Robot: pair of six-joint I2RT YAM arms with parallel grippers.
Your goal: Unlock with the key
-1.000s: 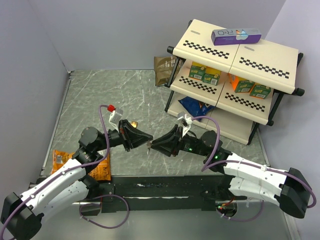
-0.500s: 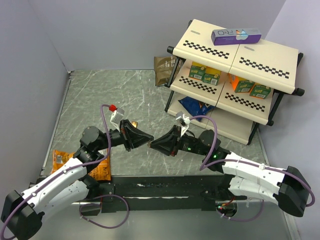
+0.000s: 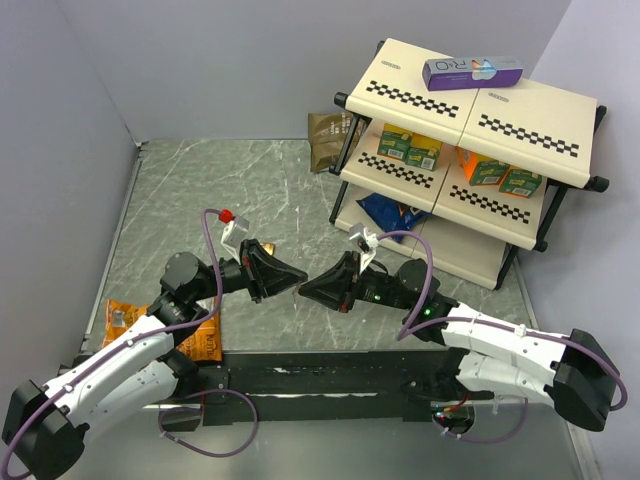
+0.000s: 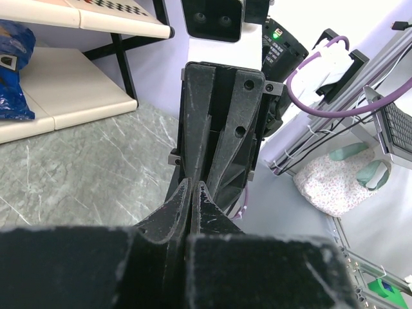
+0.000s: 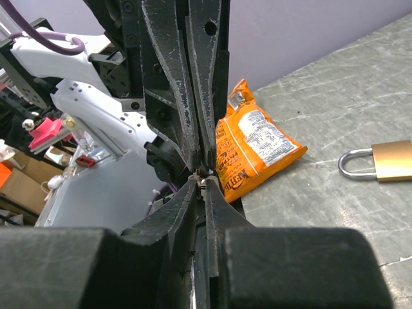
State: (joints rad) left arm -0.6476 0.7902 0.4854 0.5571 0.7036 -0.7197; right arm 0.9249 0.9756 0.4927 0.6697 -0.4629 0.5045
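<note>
The key point(image 5: 202, 182), a silver speck, sits pinched in the left gripper's closed tips. These meet the right gripper's closing tips near the padlock point(image 5: 385, 161). The key's axis cannot be told.

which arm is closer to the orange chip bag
Left. The left arm passes right over the orange chip bag; the right arm reaches in from the opposite side, well away from it.

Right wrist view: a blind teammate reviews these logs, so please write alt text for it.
The right hand and left hand, the right one still closing, meet tip to tip, with a tiny silvery glint, likely the key, between them. Behind lie an orange snack bag and a brass padlock on the grey table.
</note>
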